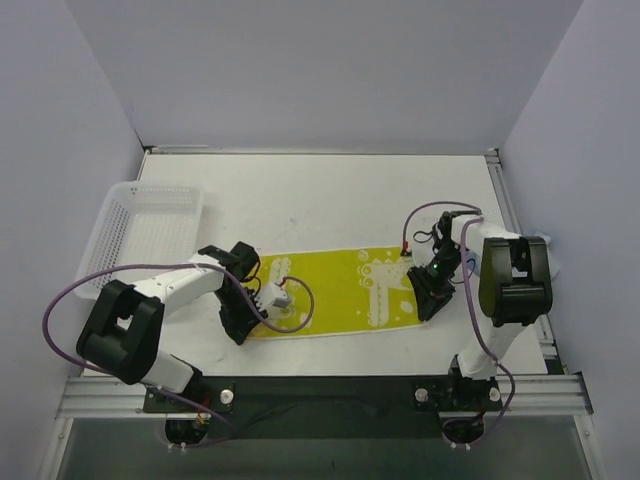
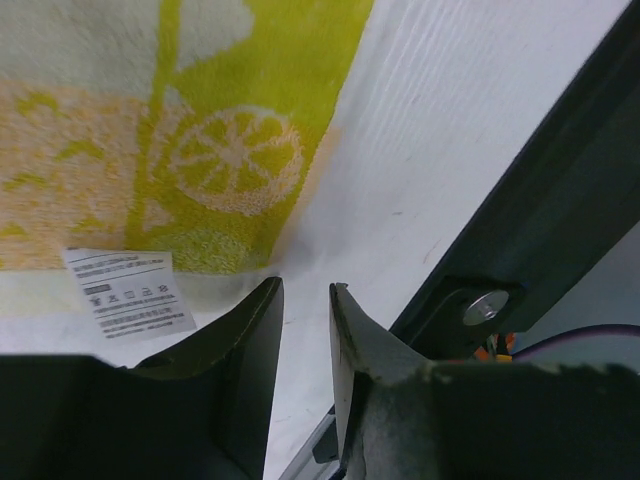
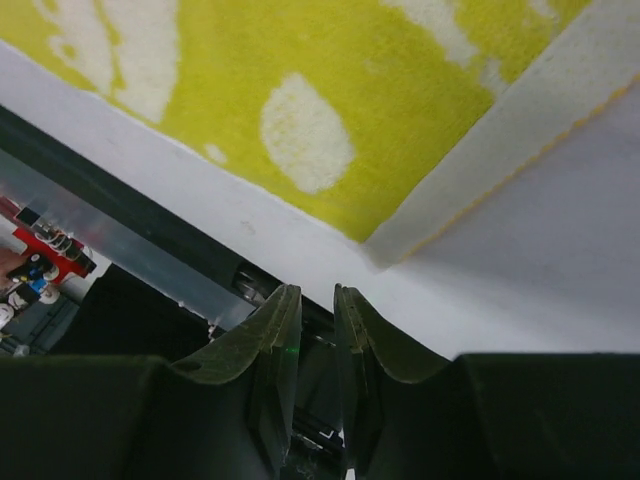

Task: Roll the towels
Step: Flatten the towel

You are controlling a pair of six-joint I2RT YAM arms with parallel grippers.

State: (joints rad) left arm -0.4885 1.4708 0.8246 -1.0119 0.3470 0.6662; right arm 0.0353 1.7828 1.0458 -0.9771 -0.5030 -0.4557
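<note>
White label [image 2: 130, 292] lying at the edge of the yellow-printed towel [image 2: 230, 150]: several lines of dark print and a row of small symbols, too small to read.

The towel [image 1: 340, 290] is fuzzy looped cloth with a smooth printed label [image 2: 128, 293], the table [image 1: 320, 190] matt white, the basket [image 1: 150, 215] plastic mesh, the bottom rail [image 1: 565, 392] brushed metal.

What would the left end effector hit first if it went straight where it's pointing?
Probably bare table, off the corner of the yellow towel; the left end effector points down there, but depth is unclear.
</note>
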